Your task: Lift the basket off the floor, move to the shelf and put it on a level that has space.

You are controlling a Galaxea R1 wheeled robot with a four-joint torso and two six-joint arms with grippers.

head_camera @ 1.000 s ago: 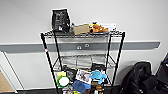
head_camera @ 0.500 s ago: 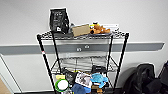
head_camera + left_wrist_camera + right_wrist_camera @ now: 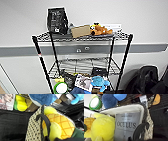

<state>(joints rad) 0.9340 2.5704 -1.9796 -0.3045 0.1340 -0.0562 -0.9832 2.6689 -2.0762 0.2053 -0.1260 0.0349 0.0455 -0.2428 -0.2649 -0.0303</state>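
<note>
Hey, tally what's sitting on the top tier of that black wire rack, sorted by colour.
On the top tier of the black wire rack, in the head view:
Black: 1, the black boxy appliance
Brown: 1, the brown cardboard box
Orange: 1, the orange plush toy
White: 1, a flat white item behind the plush, kind unclear
Total: 4

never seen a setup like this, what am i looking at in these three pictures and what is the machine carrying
It is a wheeled robot with two arms. The wide picture comes from a camera high on it, facing a black wire shelf against a wall. On the top tier are a black bag, a cardboard box and an orange plush toy; the tier below looks mostly bare, and the lower one is cluttered. The other two pictures come from cameras on the wrists. Both look closely at a cream woven basket with dark handles, holding a yellow pineapple plush and an Oculus box. The jaws themselves are too hard to make out.
</note>
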